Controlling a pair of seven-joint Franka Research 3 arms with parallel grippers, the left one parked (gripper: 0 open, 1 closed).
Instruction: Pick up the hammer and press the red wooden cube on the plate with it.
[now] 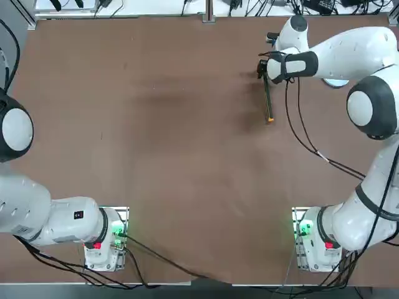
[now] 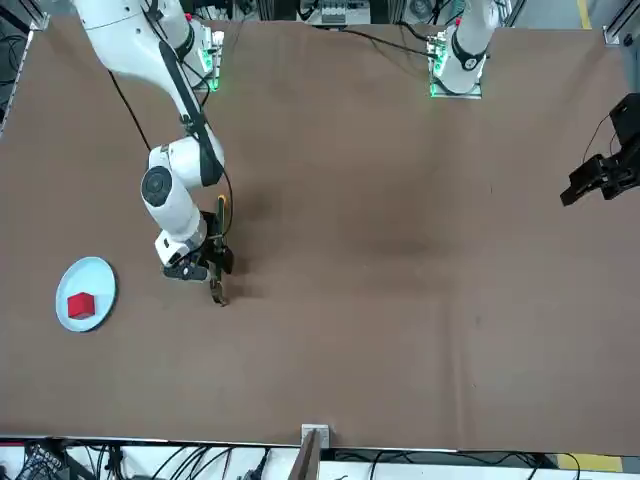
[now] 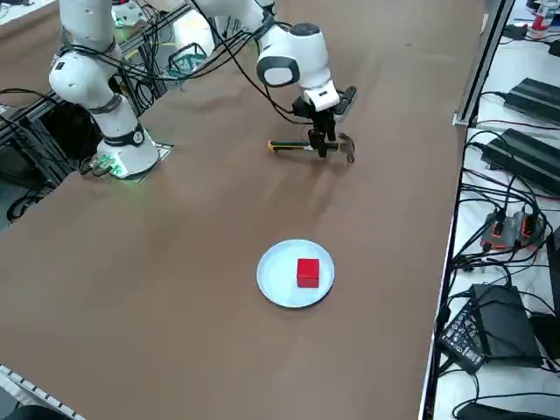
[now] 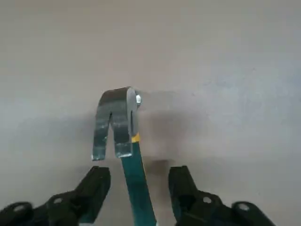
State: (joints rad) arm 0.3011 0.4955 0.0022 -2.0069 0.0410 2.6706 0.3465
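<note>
Your right tool [image 4: 138, 186] is lowered over the hammer [image 1: 268, 99], which lies flat on the brown table [image 1: 156, 124] toward the far right part of it in the top view. The wrist view gives you what no other view does — the two dark fingers [image 4: 94, 188] stand apart on either side of the teal handle, with a gap on each side, so the tool is open around the hammer and not gripping it. That view also shows the grey claw-shaped metal head just beyond the fingertips and a small yellow band where head meets handle. From the top, you see the handle running back toward the robot's base and ending in an orange tip, while the arm covers the head end. The side view shows the tool [image 3: 322, 144] pointing straight down onto the hammer [image 3: 293, 147] near its head. The plate [image 3: 276, 284] is hidden under the arm from above; the front and side views show it well apart from the hammer, on the table, with the red wooden cube [image 3: 307, 272] sitting near its middle — nothing else is in it.
</note>
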